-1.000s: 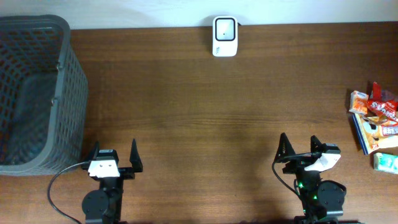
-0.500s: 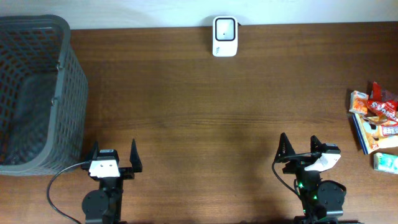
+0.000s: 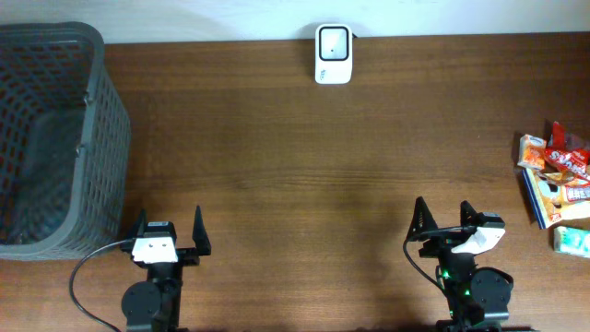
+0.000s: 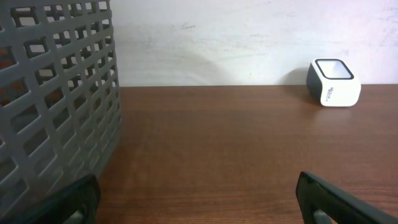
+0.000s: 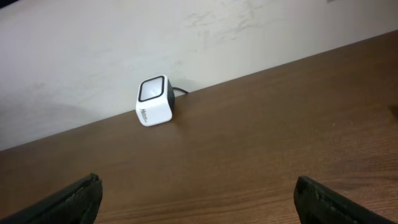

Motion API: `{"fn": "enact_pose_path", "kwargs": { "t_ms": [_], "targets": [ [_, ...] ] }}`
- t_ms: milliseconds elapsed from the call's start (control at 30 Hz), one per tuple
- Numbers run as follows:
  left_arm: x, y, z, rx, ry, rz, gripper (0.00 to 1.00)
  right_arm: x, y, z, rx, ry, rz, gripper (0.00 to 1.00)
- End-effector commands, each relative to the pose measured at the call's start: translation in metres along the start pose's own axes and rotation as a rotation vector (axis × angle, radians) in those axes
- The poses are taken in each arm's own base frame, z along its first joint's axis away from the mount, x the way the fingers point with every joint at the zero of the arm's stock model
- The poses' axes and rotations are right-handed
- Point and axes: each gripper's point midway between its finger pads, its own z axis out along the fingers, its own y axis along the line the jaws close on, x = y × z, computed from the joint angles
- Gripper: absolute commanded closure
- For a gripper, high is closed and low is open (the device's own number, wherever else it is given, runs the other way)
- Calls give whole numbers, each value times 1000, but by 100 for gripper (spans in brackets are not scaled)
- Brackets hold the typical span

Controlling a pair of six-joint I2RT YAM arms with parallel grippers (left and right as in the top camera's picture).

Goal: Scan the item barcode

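Observation:
A pile of packaged items (image 3: 557,180) lies at the table's right edge, with red, orange and blue wrappers and a pale green pack (image 3: 572,240) nearest the front. The white barcode scanner (image 3: 333,53) stands at the back edge, middle; it also shows as the scanner (image 4: 334,82) in the left wrist view and the scanner (image 5: 155,101) in the right wrist view. My left gripper (image 3: 169,231) is open at the front left, holding nothing. My right gripper (image 3: 442,221) is open at the front right, holding nothing, well left of the items.
A large grey mesh basket (image 3: 55,138) fills the left side of the table, close to my left gripper; its wall (image 4: 56,93) shows in the left wrist view. A pale wall runs behind the table's back edge.

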Motion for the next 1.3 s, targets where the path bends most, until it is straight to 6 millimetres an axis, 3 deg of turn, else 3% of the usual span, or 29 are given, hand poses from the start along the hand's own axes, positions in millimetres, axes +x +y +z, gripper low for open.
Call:
{"fn": "enact_pose_path", "kwargs": {
  "t_ms": [0,800,1000,1267],
  "targets": [
    [1,3,0,-13,1,19,1,3,0,0,1,4,-10,2],
    [1,3,0,-13,1,19,1,2,-2,0,9,1,-10,1],
    [1,3,0,-12,1,19,1,2,-2,0,11,2,-161,2],
    [1,3,0,-12,1,19,1,3,-2,0,8,4,-183,2]
  ]
}}
